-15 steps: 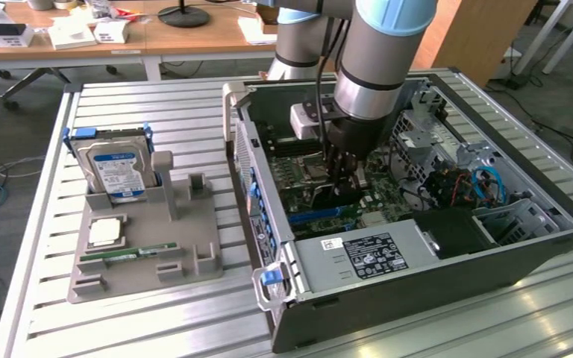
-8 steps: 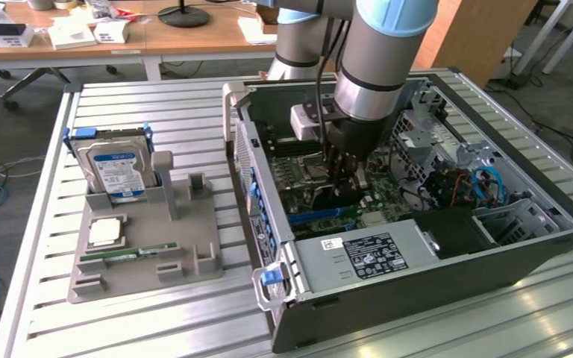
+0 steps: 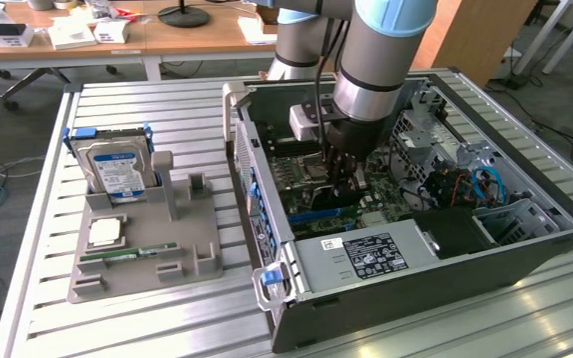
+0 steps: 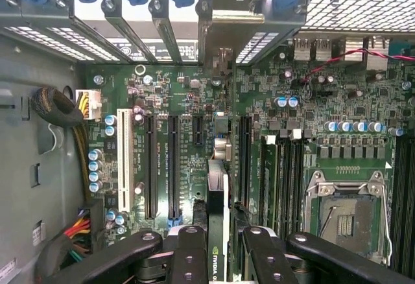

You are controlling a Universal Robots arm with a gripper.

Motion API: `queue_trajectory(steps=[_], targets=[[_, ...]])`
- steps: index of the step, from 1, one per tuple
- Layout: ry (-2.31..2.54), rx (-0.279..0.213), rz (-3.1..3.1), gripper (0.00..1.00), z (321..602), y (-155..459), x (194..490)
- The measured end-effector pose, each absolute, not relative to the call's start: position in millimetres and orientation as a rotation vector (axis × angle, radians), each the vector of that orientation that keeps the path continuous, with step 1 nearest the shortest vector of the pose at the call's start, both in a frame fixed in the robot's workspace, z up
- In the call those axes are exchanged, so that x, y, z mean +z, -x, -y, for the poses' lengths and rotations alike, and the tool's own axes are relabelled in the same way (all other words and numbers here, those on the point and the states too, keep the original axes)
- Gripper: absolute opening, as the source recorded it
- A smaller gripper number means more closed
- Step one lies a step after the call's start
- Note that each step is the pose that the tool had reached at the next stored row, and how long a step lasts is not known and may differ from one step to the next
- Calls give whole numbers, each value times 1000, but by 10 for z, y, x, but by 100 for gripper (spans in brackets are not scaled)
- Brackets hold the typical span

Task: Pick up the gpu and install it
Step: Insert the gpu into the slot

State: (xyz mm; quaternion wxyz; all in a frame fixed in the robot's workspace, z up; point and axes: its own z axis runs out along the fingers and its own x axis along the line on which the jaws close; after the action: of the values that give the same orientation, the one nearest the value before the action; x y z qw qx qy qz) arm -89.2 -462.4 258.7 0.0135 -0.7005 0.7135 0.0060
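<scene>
Claw point(image 4: 219, 250) pinches gpu point(image 4: 218, 190) edge-on, seemingly just above the motherboard point(image 4: 272, 102) inside the case point(image 3: 416, 291).

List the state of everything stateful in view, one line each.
gripper: shut on the gpu.
gpu: held on edge over the motherboard; cannot tell if seated.
computer case: open, side panel off.
hard drive: upright in the gray holder.
RAM stick: on its long edge in the gray holder.
</scene>
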Motion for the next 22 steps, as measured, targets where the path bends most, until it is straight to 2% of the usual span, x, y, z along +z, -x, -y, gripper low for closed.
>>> queue_trajectory(steps=[22], targets=[[2182, 19, -2222, 26, 4624, 921, 2534]])
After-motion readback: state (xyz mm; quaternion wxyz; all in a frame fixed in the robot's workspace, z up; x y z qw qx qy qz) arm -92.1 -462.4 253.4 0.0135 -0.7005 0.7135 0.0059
